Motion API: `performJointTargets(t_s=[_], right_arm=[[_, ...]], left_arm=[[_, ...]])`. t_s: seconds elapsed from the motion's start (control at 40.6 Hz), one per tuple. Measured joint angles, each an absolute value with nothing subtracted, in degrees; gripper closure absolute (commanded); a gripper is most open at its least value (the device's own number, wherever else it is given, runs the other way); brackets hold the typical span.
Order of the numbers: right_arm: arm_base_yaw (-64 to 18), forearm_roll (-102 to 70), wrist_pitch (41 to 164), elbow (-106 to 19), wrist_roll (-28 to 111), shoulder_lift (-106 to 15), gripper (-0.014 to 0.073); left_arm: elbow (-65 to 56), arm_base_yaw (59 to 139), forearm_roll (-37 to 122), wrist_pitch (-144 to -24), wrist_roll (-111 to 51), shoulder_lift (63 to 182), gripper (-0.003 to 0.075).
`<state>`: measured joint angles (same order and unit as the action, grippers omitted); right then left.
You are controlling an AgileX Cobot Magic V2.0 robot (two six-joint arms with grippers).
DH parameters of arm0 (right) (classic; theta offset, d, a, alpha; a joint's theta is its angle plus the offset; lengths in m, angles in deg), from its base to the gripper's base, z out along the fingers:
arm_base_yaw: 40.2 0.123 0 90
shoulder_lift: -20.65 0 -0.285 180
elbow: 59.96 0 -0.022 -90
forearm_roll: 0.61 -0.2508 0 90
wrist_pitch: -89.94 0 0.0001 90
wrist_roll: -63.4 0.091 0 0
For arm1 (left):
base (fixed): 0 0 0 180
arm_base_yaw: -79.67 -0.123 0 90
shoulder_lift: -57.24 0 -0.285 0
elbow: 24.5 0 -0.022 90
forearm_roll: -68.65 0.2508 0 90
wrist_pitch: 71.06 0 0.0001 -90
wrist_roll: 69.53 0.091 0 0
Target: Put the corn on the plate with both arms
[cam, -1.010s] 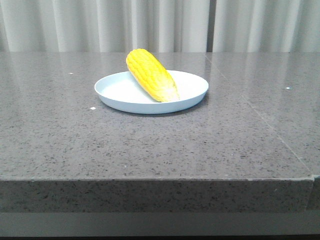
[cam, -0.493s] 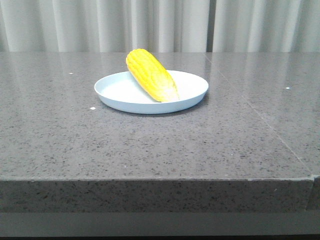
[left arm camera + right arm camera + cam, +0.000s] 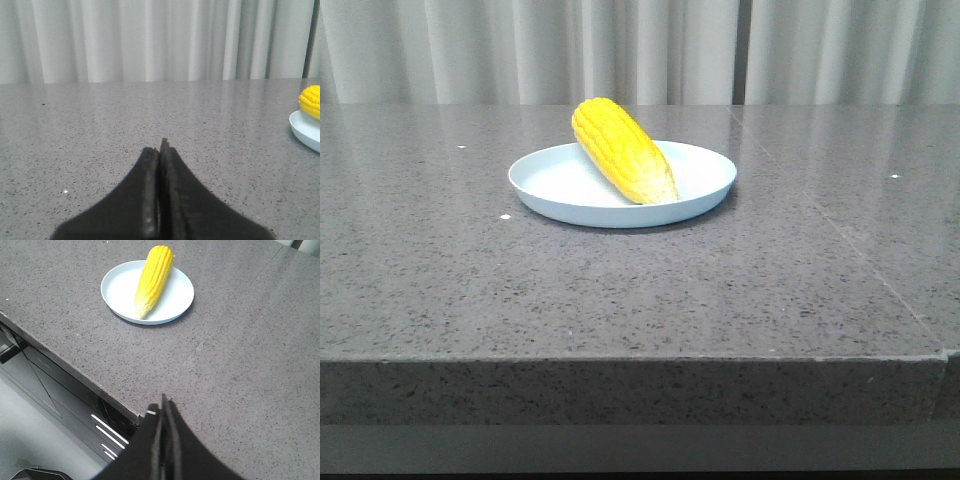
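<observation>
Both grippers, L [image 3: 159, 150] and R [image 3: 163, 407], have jaws pressed together, empty, well apart from the plate [image 3: 560, 190]. We see the corn [image 3: 620, 150] lying on it, long axis diagonal, pale tip toward us; we judge placement done, neither arm clearly nearer.

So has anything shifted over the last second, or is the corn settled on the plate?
Nothing has visibly changed. In the front view the corn lies across the plate just as it did a second ago, its blunt end out past the far rim and its paler tip toward the front. The plate has not moved on the table. Neither arm shows in any front view; both grippers, left and right, are shut and empty.
</observation>
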<state>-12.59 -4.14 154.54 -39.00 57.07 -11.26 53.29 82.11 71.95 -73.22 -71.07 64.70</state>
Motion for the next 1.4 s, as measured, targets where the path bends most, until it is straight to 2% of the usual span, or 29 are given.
performJointTargets(t_s=[1.405], right_arm=[[-12.59, -4.14, 154.68, -39.0, 57.07, -11.26, 0.0661]], left_arm=[[53.29, 82.35, 66.71, -72.79, -65.19, 64.7, 0.0741]])
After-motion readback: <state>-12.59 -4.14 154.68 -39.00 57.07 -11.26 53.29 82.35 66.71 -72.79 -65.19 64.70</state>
